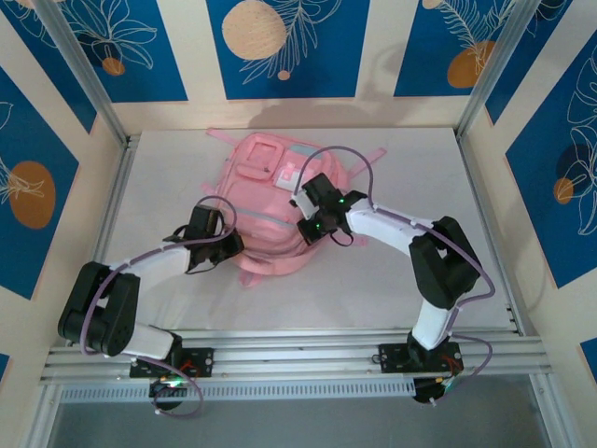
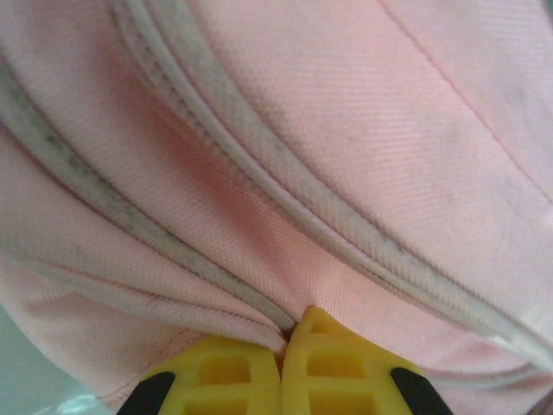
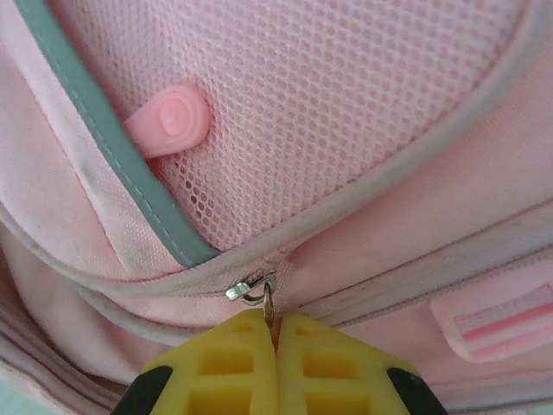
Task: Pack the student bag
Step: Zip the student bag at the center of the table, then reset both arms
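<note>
Two arms meet on the student bag (image 1: pixel 270 201), which lies flat at the middle of the table (image 1: pixel 392 280), its long axis running away from the bases. From above, the left tool (image 1: pixel 231 245) touches the bag's near-left edge and the right tool (image 1: pixel 306 226) sits on its near-right side. Both are equally close, but their jaws are too small to read there.

The left wrist view shows the left tool (image 2: pixel 282 339) closed, apparently pinching a fold of pink fabric beside a grey zip seam (image 2: pixel 285 181).

The right wrist view shows the right tool (image 3: pixel 276 333) closed on the metal zip pull (image 3: pixel 257 290) below the mesh pocket (image 3: pixel 346 112). An opening pull would likely follow that seam sideways.
</note>
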Action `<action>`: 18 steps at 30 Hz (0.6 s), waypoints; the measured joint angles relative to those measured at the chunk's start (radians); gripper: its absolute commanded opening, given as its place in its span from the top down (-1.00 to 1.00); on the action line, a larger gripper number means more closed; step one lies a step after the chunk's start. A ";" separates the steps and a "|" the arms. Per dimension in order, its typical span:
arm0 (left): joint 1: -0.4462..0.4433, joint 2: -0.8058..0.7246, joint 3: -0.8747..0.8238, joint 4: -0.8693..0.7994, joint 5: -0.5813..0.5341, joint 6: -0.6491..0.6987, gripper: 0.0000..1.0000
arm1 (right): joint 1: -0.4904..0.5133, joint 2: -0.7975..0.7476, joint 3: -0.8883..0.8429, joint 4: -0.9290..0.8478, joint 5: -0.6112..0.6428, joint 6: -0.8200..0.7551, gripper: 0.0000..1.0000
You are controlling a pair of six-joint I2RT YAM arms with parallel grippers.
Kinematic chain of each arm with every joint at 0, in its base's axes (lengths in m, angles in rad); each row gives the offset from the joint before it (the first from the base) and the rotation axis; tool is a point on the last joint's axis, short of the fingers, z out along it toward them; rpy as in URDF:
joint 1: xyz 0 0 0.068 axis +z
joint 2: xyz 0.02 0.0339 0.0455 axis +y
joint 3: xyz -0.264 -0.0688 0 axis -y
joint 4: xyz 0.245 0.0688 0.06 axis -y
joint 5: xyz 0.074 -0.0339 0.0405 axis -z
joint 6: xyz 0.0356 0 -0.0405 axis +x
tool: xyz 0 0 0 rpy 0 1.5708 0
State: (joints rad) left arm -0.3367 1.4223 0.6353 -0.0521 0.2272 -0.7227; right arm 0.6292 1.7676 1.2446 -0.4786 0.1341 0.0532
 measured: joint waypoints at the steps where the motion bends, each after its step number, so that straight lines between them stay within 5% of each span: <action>1: -0.005 0.000 0.000 0.006 0.001 0.003 1.00 | -0.018 0.015 0.021 -0.010 -0.009 -0.001 1.00; 5: -0.006 0.000 0.000 -0.015 -0.012 0.026 1.00 | -0.066 0.053 0.075 -0.009 -0.008 0.000 0.88; 6: -0.006 0.000 0.001 -0.014 -0.011 0.031 0.90 | -0.073 0.053 0.081 -0.007 -0.010 0.003 0.60; 8: -0.007 -0.007 0.002 -0.019 -0.015 0.047 0.39 | -0.076 0.050 0.084 -0.002 -0.014 0.015 -0.06; 9: -0.006 -0.010 0.002 -0.028 -0.022 0.052 0.10 | -0.080 0.048 0.084 -0.003 -0.011 0.019 -0.27; 12: -0.004 -0.019 0.018 -0.068 -0.033 0.080 -0.32 | -0.089 0.035 0.067 0.015 -0.014 0.043 -0.78; 16: -0.002 -0.078 0.098 -0.176 -0.135 0.160 -0.93 | -0.124 -0.079 -0.031 0.058 0.025 0.085 -0.99; 18: -0.001 -0.107 0.130 -0.200 -0.217 0.210 -1.00 | -0.163 -0.133 -0.076 0.089 0.059 0.114 -0.99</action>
State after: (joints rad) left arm -0.3378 1.3155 0.7658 -0.2516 0.0105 -0.5129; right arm 0.4664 1.6348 1.1683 -0.3893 0.1932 0.1673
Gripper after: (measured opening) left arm 0.971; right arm 0.989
